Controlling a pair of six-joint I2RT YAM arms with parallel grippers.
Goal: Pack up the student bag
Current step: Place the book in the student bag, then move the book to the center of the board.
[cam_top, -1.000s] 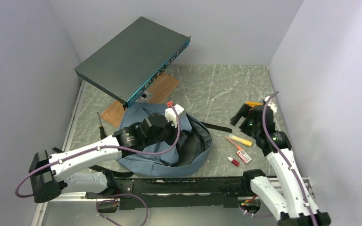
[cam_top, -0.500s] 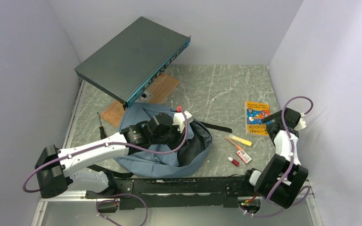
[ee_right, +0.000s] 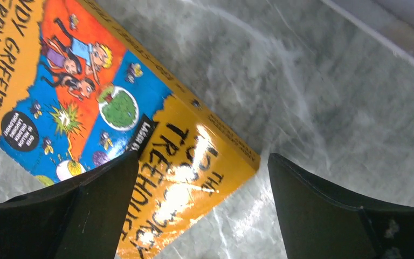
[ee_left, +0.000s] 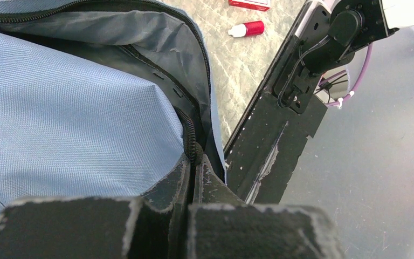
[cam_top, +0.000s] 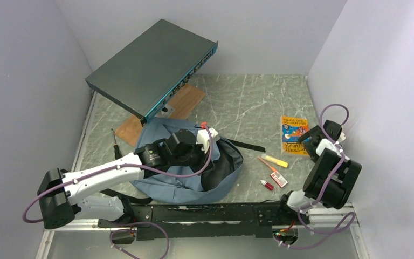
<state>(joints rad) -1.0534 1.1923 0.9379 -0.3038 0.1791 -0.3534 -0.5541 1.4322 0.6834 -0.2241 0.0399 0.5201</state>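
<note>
Packing appears barely begun. The soft blue-grey fabric backpack (cam_top: 175, 186) lies slumped and unzipped on the marble tabletop (cam_top: 248, 102) near the arm bases, the left hand (ee_left: 195, 162) clamped on its zipper edge. The right hand (ee_right: 202, 162), fingers apart, hovers over the orange paperback book (ee_right: 86, 91); small items (cam_top: 274, 171) nearby also lie unpacked.

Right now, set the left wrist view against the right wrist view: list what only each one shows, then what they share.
Only the left wrist view: the student bag, its black zipper pinched in the shut left gripper, a small red bottle, and the black base rail. Only the right wrist view: the orange book, with the open right gripper over one end of it. Both: the grey marbled table.
</note>
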